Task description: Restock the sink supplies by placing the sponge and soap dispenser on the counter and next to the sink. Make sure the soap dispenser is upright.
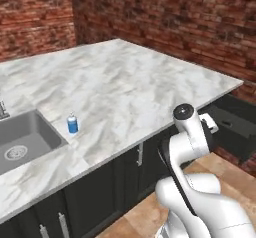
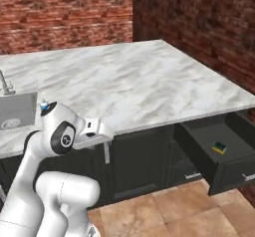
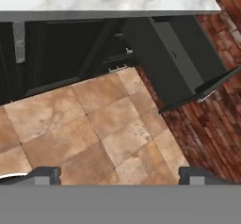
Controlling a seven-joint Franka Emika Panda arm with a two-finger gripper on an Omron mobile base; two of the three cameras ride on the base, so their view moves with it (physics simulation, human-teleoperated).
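Since the sponge [image 2: 218,147] lies flat on the floor of the open drawer [image 2: 199,146], low and to the right of the arm, it is the piece left to fetch; the soap dispenser [image 1: 73,124] already stands upright on the tabletop [image 1: 125,82] just beside the sink [image 1: 22,139]. The pincer [image 3: 120,173] is spread wide and holds nothing, hanging below the tabletop's edge and looking down at the tiled floor [image 3: 94,129]. To do this well, I judge it should swing right over the drawer, descend straight between the drawer walls, straddle the sponge's narrow sides, and close only once the fingers reach low around it.
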